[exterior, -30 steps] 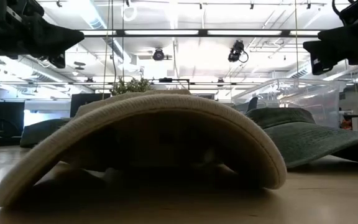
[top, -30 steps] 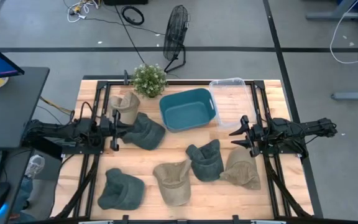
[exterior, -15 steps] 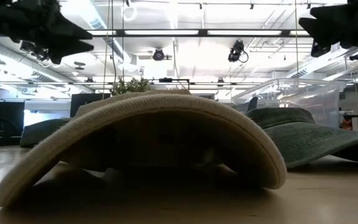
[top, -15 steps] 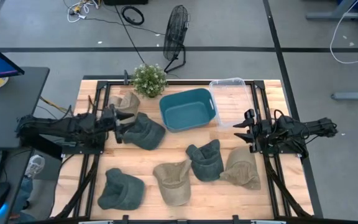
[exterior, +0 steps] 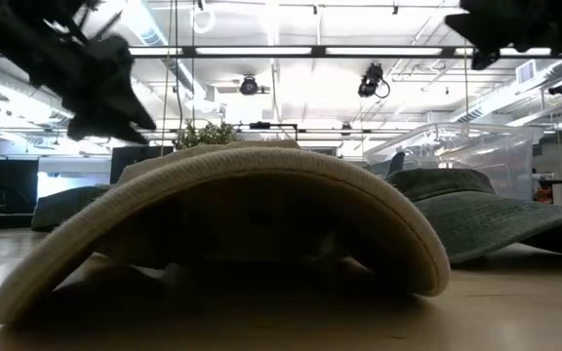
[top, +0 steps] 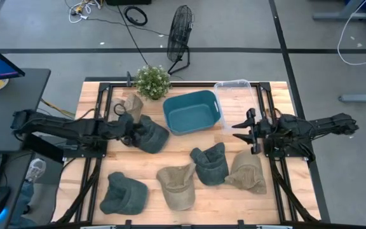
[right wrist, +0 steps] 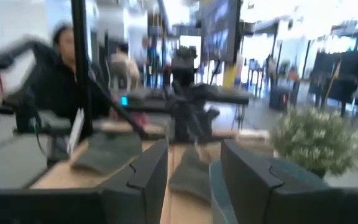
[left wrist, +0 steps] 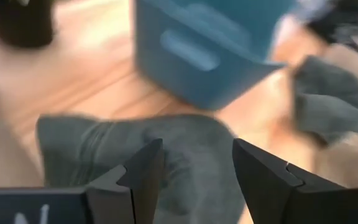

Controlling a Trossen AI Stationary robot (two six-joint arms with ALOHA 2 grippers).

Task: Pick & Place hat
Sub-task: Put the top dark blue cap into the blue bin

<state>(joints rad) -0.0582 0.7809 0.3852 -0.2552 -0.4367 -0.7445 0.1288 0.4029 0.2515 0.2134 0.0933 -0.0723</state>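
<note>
Several hats lie on the wooden table. A dark green hat (top: 148, 134) lies left of the teal bin (top: 192, 112), with a tan hat (top: 129, 104) behind it. My left gripper (top: 128, 124) is open over the dark green hat's left edge. In the left wrist view its gripper (left wrist: 196, 149) has the hat (left wrist: 173, 155) between and beyond the two fingers, apart from them. My right gripper (top: 245, 131) is open and empty, in the air right of the teal bin. Its wrist view (right wrist: 194, 155) looks level across the table.
More hats lie toward the near edge: dark green (top: 123, 194), tan (top: 176, 186), dark green (top: 210, 164), tan (top: 247, 172). A clear bin (top: 237, 100) stands right of the teal bin, and a potted plant (top: 152, 81) stands at the far edge. A person shows beyond the table (right wrist: 61, 68).
My left gripper has gone toward the table's right edge, to the dark green hat, and has come down, tipping its fingers downward. My right gripper has risen a little. No hat has moved.
</note>
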